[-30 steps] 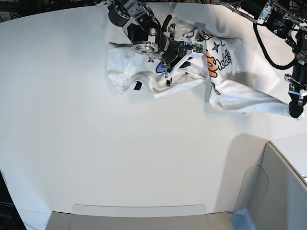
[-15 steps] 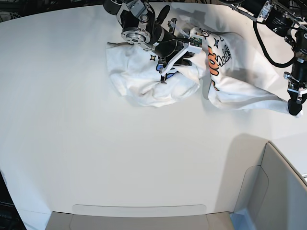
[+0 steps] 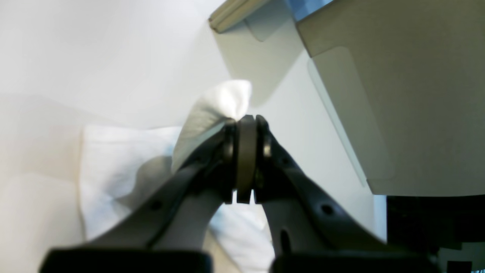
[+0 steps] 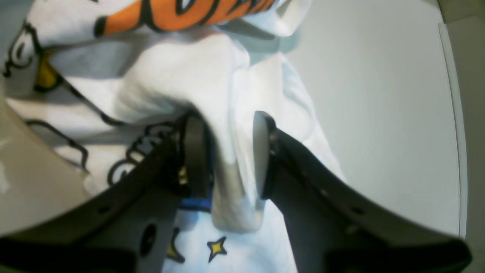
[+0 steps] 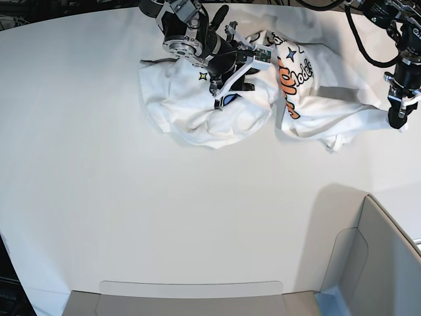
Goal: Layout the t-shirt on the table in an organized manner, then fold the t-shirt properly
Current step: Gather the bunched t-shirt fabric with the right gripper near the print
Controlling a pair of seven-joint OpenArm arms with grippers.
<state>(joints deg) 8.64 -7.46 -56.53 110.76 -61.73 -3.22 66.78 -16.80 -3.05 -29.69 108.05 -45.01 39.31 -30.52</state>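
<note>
T-shirt (image 5: 217, 118): soft matt white cloth, crumpled, flat printed colours. Worktop (image 5: 131, 210): smooth plain white, faint sheen. Right pincer (image 4: 227, 151) and left pincer (image 3: 246, 151): dark matt plastic arms, smooth grey pads. Bin wall (image 5: 388, 263) beside the worktop: smooth grey-white plastic.

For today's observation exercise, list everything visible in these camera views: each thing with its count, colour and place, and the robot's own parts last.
t-shirt: one, white with orange, blue and yellow print, crumpled at the far side of the table.
table: one, plain white, fills most of the base view.
bin wall: one, grey-white, near corner of the base view.
left gripper: one, dark, shut on a white edge of the t-shirt at the far right of the base view.
right gripper: one, dark, jaws apart with a fold of t-shirt between them; whether it grips cannot be told.
</note>
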